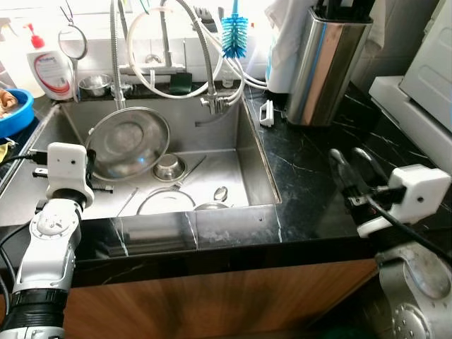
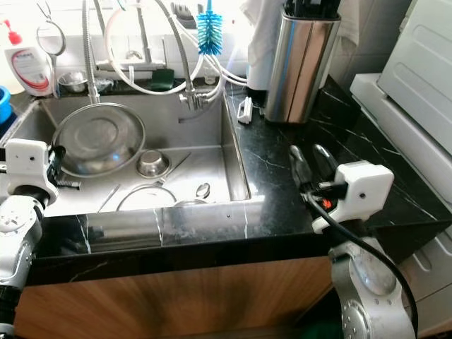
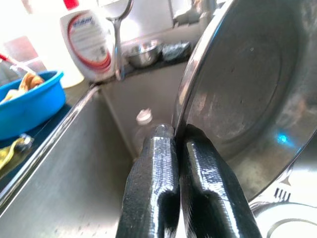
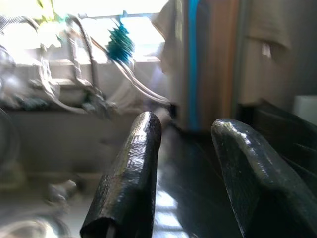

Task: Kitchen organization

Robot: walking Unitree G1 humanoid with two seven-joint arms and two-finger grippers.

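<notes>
A large steel bowl (image 1: 131,145) leans tilted in the sink (image 1: 251,152), its hollow side facing up and toward me. My left gripper (image 3: 177,135) is shut on the bowl's rim (image 3: 194,87) at its left edge, low over the left side of the sink. To the right of the big bowl and nearer me lie a small steel bowl (image 1: 169,167), a round glass lid (image 1: 165,202) and a spoon (image 1: 220,193). My right gripper (image 1: 351,161) hovers open over the black counter (image 1: 304,183) right of the sink, with nothing between its fingers (image 4: 133,168).
A steel knife holder (image 1: 328,63) stands at the counter's back, with a white appliance (image 1: 424,78) to the right. A faucet hose, a blue bottle brush (image 1: 234,35) and a soap bottle (image 1: 51,70) line the sink's back. A blue basin (image 1: 14,109) sits at far left.
</notes>
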